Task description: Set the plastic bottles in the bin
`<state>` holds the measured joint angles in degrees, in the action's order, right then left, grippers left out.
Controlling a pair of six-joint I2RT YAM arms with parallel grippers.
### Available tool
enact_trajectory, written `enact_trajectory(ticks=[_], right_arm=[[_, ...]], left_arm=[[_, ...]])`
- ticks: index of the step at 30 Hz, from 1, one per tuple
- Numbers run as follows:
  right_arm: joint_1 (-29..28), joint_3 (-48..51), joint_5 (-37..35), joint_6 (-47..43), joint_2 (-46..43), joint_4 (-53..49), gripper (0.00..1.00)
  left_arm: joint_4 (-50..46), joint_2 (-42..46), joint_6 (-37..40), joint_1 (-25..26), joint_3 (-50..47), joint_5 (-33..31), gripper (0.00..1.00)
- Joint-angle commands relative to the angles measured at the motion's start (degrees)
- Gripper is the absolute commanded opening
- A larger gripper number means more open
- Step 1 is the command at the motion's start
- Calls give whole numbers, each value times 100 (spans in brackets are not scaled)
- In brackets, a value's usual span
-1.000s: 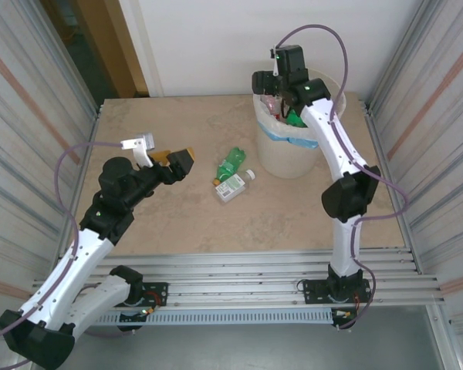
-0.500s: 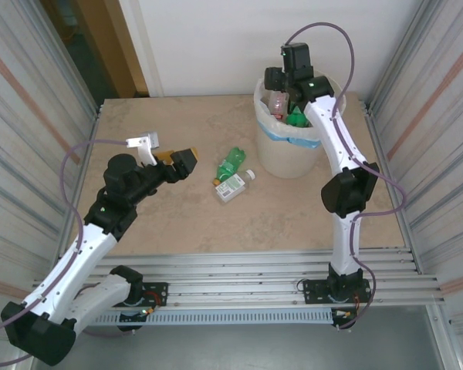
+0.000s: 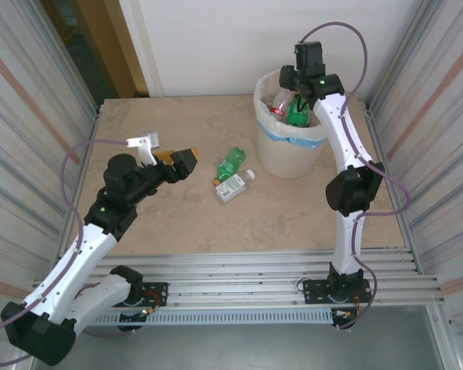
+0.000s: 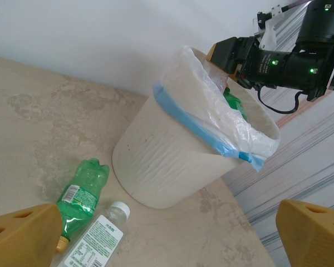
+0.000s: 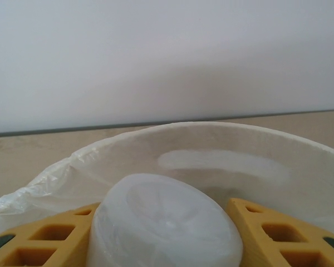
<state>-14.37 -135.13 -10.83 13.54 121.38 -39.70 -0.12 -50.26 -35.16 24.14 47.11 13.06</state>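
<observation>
The cream bin [image 3: 282,158] with its blue-edged liner stands at the back right; it also appears in the left wrist view [image 4: 167,161]. Several plastic bottles lie inside, among them a pinkish one [image 3: 280,102] and a green one [image 3: 297,116]. My right gripper [image 3: 291,79] hangs over the bin's far rim. In the right wrist view the right gripper [image 5: 164,206] is shut on a bottle's round white end [image 5: 161,233]. On the table lie a green bottle [image 3: 231,163] [image 4: 80,192] and a clear white-capped bottle [image 3: 233,187] [image 4: 97,242]. My left gripper [image 3: 163,152] [image 4: 170,231] hovers open, left of them.
Striped curtain-like walls [image 3: 38,92] close in both sides of the beige table [image 3: 177,223]. A slotted metal rail [image 3: 239,266] runs along the near edge by the arm bases. A white wall stands behind the bin.
My right gripper has moved right and back over the bin's far rim, and its fingers have drawn closer together. The pinkish bottle under it shifted slightly right. The left arm barely moved.
</observation>
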Motion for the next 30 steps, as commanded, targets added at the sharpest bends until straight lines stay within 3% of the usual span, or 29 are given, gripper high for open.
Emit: enact_trajectory(ticks=[1, 11, 15, 23, 30], right_arm=[[134, 30, 288, 275, -110, -298, 51], [504, -110, 1412, 1210, 181, -243, 51], [513, -125, 1414, 1208, 223, -261, 53], [523, -356, 1305, 1003, 77, -449, 74], [511, -348, 1113, 907, -204, -499, 83]], left_arm=[[218, 47, -76, 29, 8, 109, 99], [243, 45, -124, 29, -23, 132, 99], [298, 34, -191, 29, -79, 148, 99], [314, 23, -193, 29, -84, 188, 99], [260, -1, -127, 29, -53, 197, 99]])
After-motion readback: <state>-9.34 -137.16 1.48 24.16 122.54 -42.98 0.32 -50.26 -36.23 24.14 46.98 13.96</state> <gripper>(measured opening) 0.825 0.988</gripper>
